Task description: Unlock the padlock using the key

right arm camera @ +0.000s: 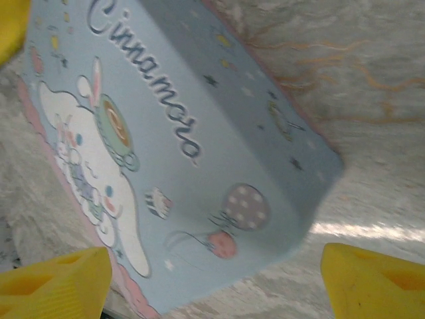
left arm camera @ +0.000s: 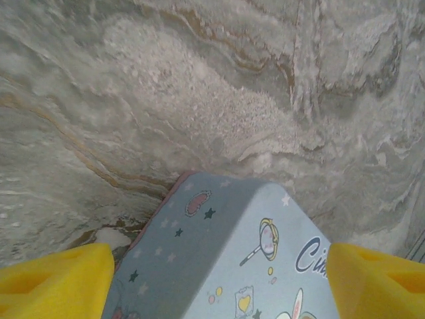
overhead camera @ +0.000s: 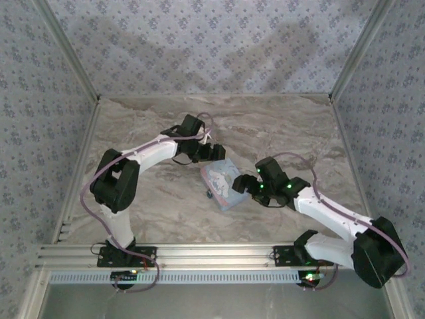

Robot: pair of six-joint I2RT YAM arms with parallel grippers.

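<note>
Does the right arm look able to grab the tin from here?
Probably yes: the right gripper is open, a corner of the tin lies between its fingers, and nothing else sits in the gap. A corner grip might slip, though.

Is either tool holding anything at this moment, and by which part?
Nothing is visibly gripped: the left tool and the right tool each stand open astride the tin.

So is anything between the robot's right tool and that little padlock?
Yes, the blue tin. What looks like the padlock is a dark speck at the tin's left near edge; the right tool faces the tin's opposite side, so the tin lies between them.
</note>
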